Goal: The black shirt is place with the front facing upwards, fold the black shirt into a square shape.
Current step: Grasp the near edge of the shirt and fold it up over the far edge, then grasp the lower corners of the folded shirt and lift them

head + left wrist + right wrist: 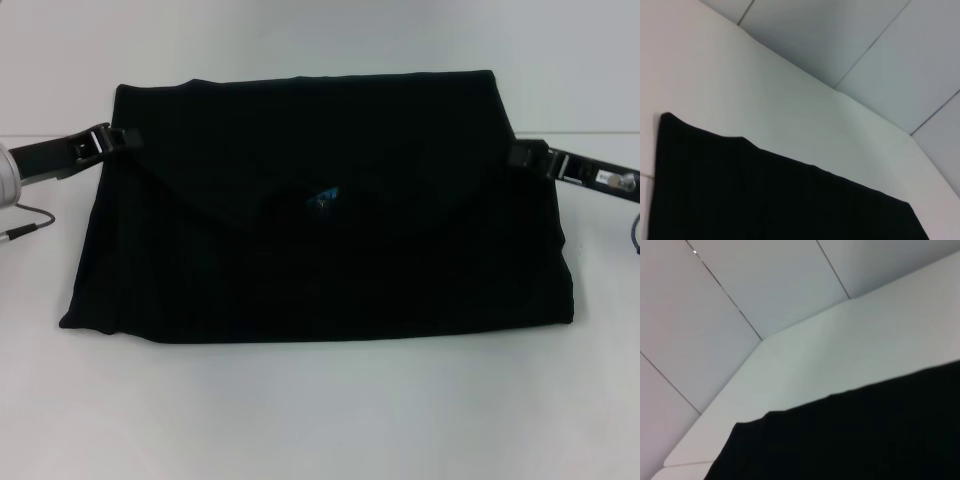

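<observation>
Nearest me, the bare white table (320, 420); on it lies the soft black cotton shirt (320, 230), partly folded, blue neck label (322, 198) showing. I judge it light and limp, best pinched at edges. Left gripper (118, 138) and right gripper (520, 155) meet its 2 sides; their jaws are closed on it. Lettering hidden.

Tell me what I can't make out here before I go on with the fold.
- Shirt lettering: not visible in head view; the cloth is folded over it.
- Both wrist views: own fingers absent; shirt cut off by the frame edge.
- Blue label: too small to read.
</observation>
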Robot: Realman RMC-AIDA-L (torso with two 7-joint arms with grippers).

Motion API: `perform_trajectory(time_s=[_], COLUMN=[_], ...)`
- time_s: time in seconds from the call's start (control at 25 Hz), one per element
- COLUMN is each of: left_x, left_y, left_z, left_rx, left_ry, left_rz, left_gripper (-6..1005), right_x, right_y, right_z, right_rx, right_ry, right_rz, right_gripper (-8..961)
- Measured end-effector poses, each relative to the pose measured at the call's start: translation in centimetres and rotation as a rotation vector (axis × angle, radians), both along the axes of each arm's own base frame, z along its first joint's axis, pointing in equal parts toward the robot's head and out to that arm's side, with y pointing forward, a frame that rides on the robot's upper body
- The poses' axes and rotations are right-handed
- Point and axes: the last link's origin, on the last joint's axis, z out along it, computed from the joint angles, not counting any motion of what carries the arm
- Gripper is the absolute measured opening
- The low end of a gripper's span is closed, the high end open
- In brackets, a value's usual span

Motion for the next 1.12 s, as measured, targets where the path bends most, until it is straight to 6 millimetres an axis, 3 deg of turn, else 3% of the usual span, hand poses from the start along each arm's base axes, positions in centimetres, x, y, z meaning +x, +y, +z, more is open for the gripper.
perform_trajectory(time_s=[0.24, 0.6, 0.8, 0.96, 1.12], left_x=[-0.2, -0.2, 0.2, -0.3, -1.7], left_y=[0.6, 1.1, 1.1, 0.8, -0.2], left_z=[-0.2, -2.9, -3.8, -3.6, -3.0], left_rx=[0.031, 0.062, 0.078, 0.069, 0.061], left_ry=[0.032, 0.11, 0.108, 0.08, 0.054], left_rz=[0.032, 0.092, 0.088, 0.109, 0.145], left_gripper=[47, 55, 64, 214, 382], right_x=[-0.8, -1.2, -1.5, -0.8, 0.1], right_y=[1.1, 1.9, 2.1, 1.8, 0.5], right_z=[-0.1, -3.1, -3.6, -3.2, -1.4], right_rx=[0.02, 0.003, 0.003, 0.009, 0.03], right_ry=[-0.031, -0.199, -0.227, -0.205, -0.08], right_rz=[0.001, -0.016, -0.009, -0.025, -0.009], right_gripper=[113, 167, 197, 221, 245])
